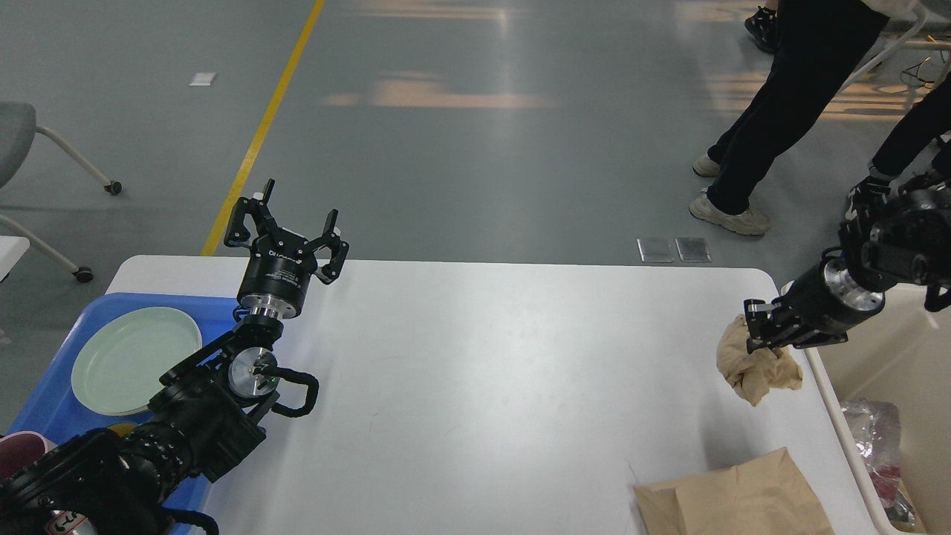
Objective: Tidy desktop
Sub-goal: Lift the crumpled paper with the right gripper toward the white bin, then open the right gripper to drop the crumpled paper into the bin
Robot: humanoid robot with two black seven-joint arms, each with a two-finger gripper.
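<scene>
The white desktop [475,386] fills the middle of the head view. My right gripper [752,334] is shut on a crumpled brown paper wad [758,368] and holds it in the air above the desktop's right side, near the cream-white bin [832,401]. A flat brown paper bag [735,498] lies at the desktop's front right. My left gripper [290,219] is open and empty, raised above the desktop's back left corner.
A blue tray [52,405] at the left holds a pale green plate [134,358]; a pink cup [18,453] shows at its front. The bin holds clear plastic waste [877,438]. People's legs [787,111] stand beyond the table. A chair [30,141] stands far left.
</scene>
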